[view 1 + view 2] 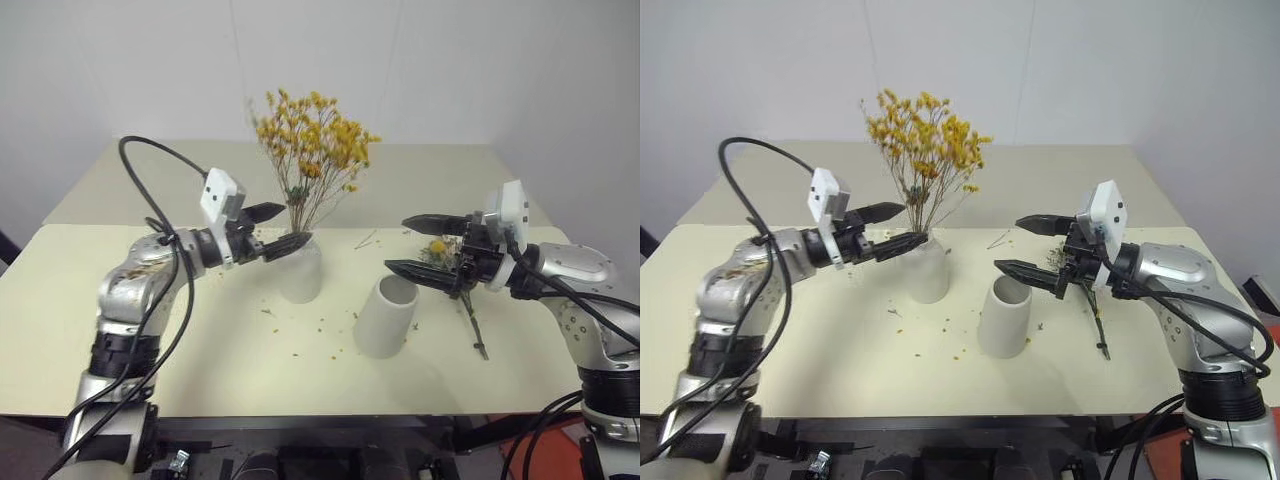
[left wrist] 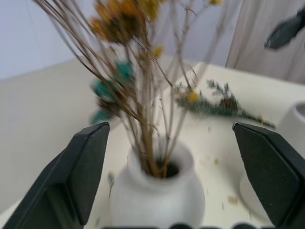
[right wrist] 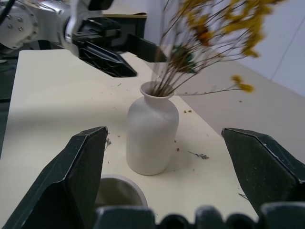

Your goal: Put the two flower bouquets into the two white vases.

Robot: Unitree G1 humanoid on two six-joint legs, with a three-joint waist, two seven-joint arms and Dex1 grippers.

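The bushy yellow bouquet (image 1: 312,150) stands upright with its brown stems in the rounded bottle vase (image 1: 300,272). My left gripper (image 1: 278,230) is open just left of the vase neck, with one finger on each side of the stems and nothing held. The wide cylinder vase (image 1: 385,315) stands empty to the right of the bottle vase, tilted a little. The small grey-green sprig (image 1: 445,250) with its yellow ball lies on the table behind my right gripper (image 1: 397,244). That gripper hovers open above the cylinder vase's right side, holding nothing.
Small flower crumbs (image 1: 300,330) are scattered on the cream table (image 1: 200,350) around the vases. The sprig's long stem (image 1: 475,325) reaches toward the table's front right. A white wall stands behind the table.
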